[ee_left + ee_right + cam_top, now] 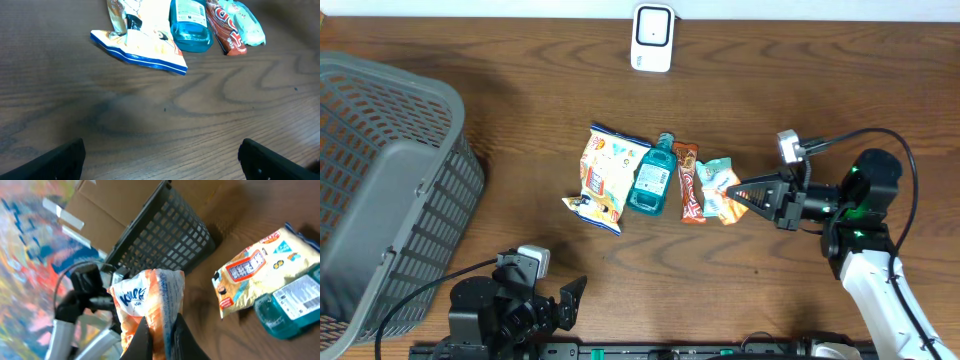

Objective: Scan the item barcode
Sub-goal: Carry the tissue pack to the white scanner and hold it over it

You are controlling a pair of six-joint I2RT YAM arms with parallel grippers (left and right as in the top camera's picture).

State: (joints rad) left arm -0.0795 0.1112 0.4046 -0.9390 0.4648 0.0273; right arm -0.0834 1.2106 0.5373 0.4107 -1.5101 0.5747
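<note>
Right gripper (744, 190) clamped on the tissue packet (720, 188); the scanner (652, 37) lay away toward the far edge of the table (520, 110).
Its jaws were closed narrowly across the packet's right-hand side, and the wrist view showed the orange-and-white wrapper pinched between the fingertips (142, 337). The packet was held up in the air at the right end of a row near the table's centre, above the teal packet. Its long axis ran roughly far-to-near, crosswise to the fingers, and it was clear of the surface. From the grip, the scanner stood well apart, at the middle of the far edge and somewhat left. The right arm was judged the nearer one, since the left gripper (162, 160) hung wide and empty at the near edge.
</note>
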